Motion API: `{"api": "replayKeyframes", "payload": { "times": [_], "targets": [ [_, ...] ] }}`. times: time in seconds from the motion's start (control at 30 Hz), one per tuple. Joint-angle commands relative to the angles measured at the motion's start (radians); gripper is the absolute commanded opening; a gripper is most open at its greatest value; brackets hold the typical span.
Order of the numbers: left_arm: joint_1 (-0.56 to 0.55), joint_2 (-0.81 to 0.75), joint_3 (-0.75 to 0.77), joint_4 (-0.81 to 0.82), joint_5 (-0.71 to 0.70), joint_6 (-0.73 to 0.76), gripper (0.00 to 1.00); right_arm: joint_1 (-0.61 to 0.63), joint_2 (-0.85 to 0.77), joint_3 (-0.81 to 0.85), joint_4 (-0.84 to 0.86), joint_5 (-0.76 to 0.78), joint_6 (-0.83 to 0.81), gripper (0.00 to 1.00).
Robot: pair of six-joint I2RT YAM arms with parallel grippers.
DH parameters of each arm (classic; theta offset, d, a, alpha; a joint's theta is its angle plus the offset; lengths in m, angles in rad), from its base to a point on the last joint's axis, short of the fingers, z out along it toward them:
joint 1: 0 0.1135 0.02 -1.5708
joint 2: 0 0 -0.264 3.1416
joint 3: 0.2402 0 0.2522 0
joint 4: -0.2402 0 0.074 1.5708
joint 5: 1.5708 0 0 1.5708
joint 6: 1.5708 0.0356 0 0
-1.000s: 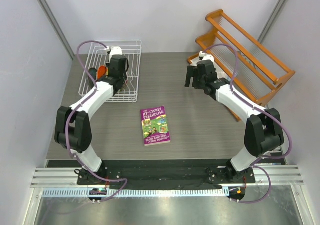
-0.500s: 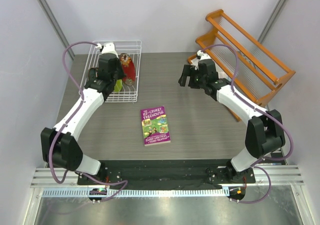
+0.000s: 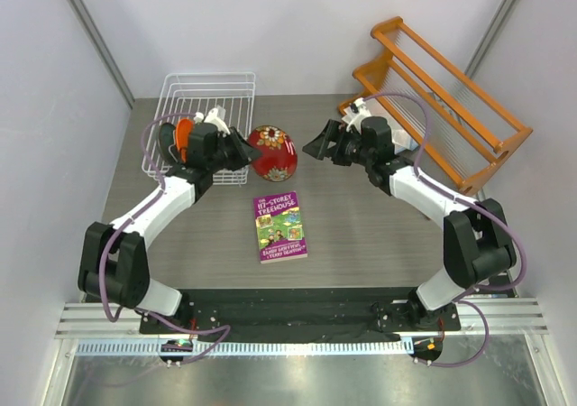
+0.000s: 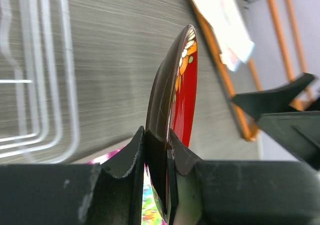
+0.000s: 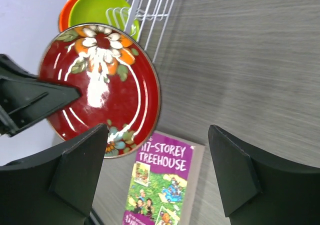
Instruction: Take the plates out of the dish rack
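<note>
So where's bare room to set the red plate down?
Bare tabletop lies right of the book, up to the right arm, and left of it beside the left arm. Also a strip between the white rack and orange rack. Crowded around the red plate, between both jaws.

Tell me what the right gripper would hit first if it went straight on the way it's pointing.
Probably the dark red floral plate, pinched at its rim by the left gripper; it sits dead ahead of the open right gripper. The gap is hard to judge.
</note>
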Motion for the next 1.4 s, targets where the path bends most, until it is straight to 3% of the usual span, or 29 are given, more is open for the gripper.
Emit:
{"api": "replayKeyframes", "payload": {
  "times": [0.0,0.33,0.47,0.6,0.67,0.73,0.77,0.8,0.87,0.9,0.93,1.0,1.2,1.37],
  "targets": [
    [-0.002,0.002,-0.005,0.325,0.157,-0.155,0.00,0.001,0.025,-0.032,0.203,-0.092,0.092,0.87],
    [-0.002,0.100,-0.085,0.592,0.274,-0.329,0.00,0.001,0.107,-0.078,0.390,-0.169,0.190,0.82],
    [-0.005,0.119,-0.093,0.607,0.276,-0.327,0.00,0.001,0.116,-0.100,0.445,-0.198,0.204,0.55],
    [-0.005,0.123,-0.100,0.618,0.265,-0.320,0.00,0.001,0.110,-0.115,0.501,-0.226,0.207,0.05],
    [-0.005,0.120,-0.102,0.613,0.263,-0.312,0.00,0.001,0.102,-0.126,0.514,-0.229,0.205,0.01],
    [-0.005,0.119,-0.100,0.604,0.266,-0.303,0.09,-0.002,0.090,-0.132,0.519,-0.228,0.199,0.01],
    [-0.005,0.117,-0.102,0.603,0.266,-0.300,0.20,-0.008,0.081,-0.139,0.499,-0.203,0.196,0.01],
    [-0.005,0.114,-0.102,0.597,0.266,-0.286,0.50,-0.015,0.070,-0.144,0.485,-0.189,0.190,0.01],
    [-0.005,0.094,-0.093,0.539,0.242,-0.254,0.67,-0.033,0.029,-0.152,0.417,-0.149,0.163,0.01],
    [-0.005,0.084,-0.090,0.503,0.221,-0.207,0.86,-0.042,0.015,-0.150,0.380,-0.099,0.147,0.01],
    [-0.005,0.071,-0.085,0.432,0.176,-0.179,0.93,-0.050,-0.023,-0.152,0.343,-0.076,0.115,0.01],
    [-0.005,0.031,-0.059,0.345,0.122,-0.115,0.99,-0.079,-0.057,-0.158,0.254,-0.024,0.092,0.01],
    [-0.005,-0.064,0.022,0.013,-0.158,0.117,0.99,-0.171,-0.128,-0.192,0.111,0.032,0.049,0.01],
    [-0.003,-0.093,0.084,-0.126,-0.415,0.263,1.00,-0.197,-0.117,-0.199,0.022,0.052,0.028,0.01]
  ]
}}
